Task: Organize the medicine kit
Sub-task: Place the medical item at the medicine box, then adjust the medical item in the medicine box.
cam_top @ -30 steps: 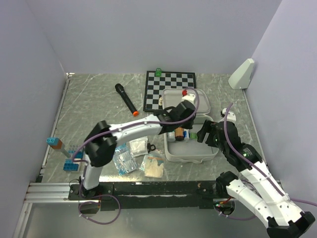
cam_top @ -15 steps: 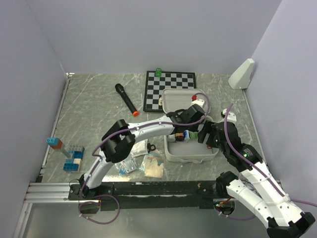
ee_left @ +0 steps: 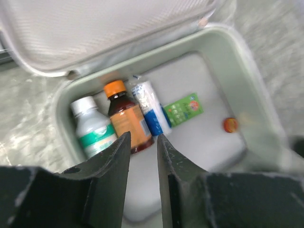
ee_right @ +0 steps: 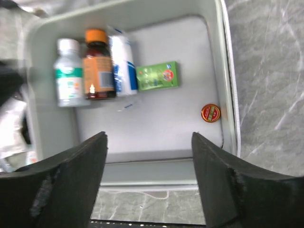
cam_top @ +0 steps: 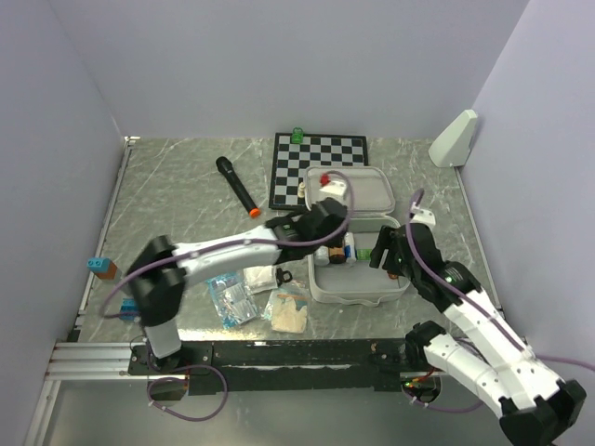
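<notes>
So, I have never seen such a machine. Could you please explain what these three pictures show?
Two robot arms stand at the near edge of the table. One picture looks down from above; the other two come from a camera on each wrist. Both wrist cameras look into the open medicine kit, which holds a white bottle, a brown bottle, a tube, a green packet and a small red tin. The left end effector and the right end effector hover over it, open, holding nothing. A chessboard, a microphone and some plastic bags also lie there.
</notes>
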{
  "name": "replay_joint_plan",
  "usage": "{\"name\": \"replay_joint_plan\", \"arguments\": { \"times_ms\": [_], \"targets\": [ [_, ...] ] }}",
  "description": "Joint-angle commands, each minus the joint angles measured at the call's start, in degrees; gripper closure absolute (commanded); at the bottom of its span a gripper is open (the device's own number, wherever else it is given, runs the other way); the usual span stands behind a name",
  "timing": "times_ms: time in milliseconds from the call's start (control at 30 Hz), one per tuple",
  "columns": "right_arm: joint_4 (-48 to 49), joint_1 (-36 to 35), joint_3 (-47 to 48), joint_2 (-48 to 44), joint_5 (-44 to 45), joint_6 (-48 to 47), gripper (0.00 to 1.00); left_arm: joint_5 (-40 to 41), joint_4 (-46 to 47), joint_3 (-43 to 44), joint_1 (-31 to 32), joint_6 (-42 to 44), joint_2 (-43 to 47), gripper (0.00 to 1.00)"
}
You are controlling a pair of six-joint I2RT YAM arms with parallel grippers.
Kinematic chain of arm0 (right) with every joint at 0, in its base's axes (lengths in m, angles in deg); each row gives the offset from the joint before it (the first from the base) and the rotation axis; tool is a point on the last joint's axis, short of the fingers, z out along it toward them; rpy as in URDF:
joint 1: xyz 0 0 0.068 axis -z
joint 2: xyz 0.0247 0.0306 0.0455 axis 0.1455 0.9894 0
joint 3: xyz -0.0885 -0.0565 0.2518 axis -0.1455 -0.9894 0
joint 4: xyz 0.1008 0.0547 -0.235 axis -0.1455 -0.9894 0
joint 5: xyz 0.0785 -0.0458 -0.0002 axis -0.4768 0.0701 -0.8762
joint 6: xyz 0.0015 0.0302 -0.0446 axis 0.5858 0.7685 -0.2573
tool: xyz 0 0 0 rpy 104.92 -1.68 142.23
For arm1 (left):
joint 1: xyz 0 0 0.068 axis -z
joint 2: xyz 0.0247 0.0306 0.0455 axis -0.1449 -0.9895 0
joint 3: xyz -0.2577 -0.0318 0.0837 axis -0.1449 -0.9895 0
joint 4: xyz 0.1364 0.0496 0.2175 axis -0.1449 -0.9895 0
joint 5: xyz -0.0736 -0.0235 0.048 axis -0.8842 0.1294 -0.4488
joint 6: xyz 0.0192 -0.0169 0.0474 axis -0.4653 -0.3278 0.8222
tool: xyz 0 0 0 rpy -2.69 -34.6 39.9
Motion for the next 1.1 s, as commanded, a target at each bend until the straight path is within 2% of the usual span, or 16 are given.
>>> {"name": "replay_joint_plan", "arguments": {
  "times_ms": [0, 167, 267, 567, 800, 1067],
  "targets": [
    [3.0, -0.2, -0.3, 5.1, 0.7, 0.1, 0.26, 1.1, 6.6, -10.6, 0.0, -3.9, 13.0, 0.66],
    [5.8, -0.1, -0.9, 12.5, 0.0, 0.2, 0.42, -4.2, 10.4, -20.5, -0.1, -4.1, 19.3, 0.67],
    [6.4, 0.2, 0.2, 17.8, 0.1, 0.5, 0.55, -3.0, 8.6, -23.4, -0.1, -4.4, 20.2, 0.68],
    [8.2, 0.9, 2.6, 29.3, -2.6, 1.2, 0.82, 0.8, 7.6, -30.3, -0.4, -6.8, 27.4, 0.69],
    [11.4, 1.9, 4.7, 37.3, -3.5, 1.2, 0.87, 3.0, 5.7, -35.4, -1.3, -8.9, 35.0, 0.69],
    [12.9, 4.1, 10.5, 45.8, -1.9, 0.1, 0.89, 6.3, 3.3, -37.9, -2.3, -9.9, 38.7, 0.69]
  ]
}}
